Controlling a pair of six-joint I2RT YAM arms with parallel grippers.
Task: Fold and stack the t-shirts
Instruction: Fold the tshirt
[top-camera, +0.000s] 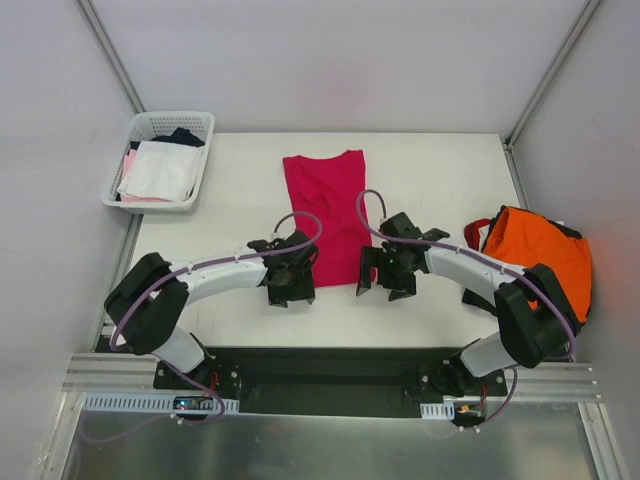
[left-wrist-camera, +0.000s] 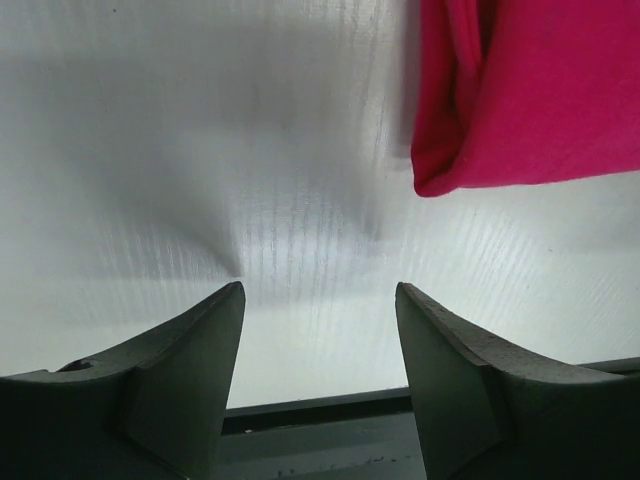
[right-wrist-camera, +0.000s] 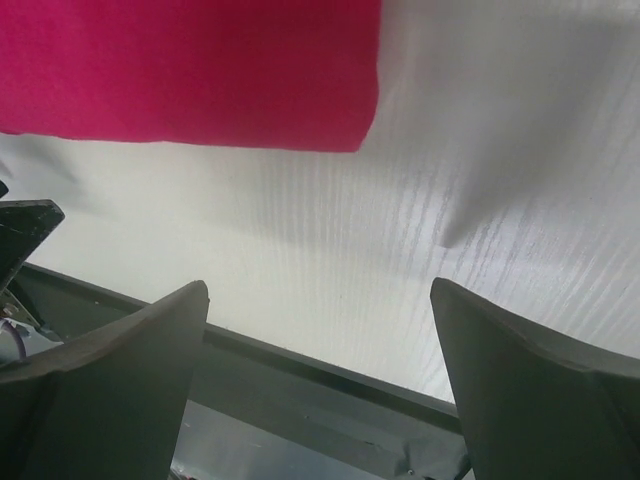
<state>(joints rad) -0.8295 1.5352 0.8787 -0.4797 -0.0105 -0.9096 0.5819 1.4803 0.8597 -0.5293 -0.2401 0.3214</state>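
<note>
- Crimson t-shirt (top-camera: 325, 215) lies folded flat at frame centre, its lower corners partly hidden behind the grippers.
- Orange t-shirt (top-camera: 540, 255) is bunched at the right edge, partly behind the right arm.
- Left gripper (top-camera: 288, 296) and right gripper (top-camera: 383, 288) hover low beside the crimson hem, jaws apart, holding nothing.
</note>
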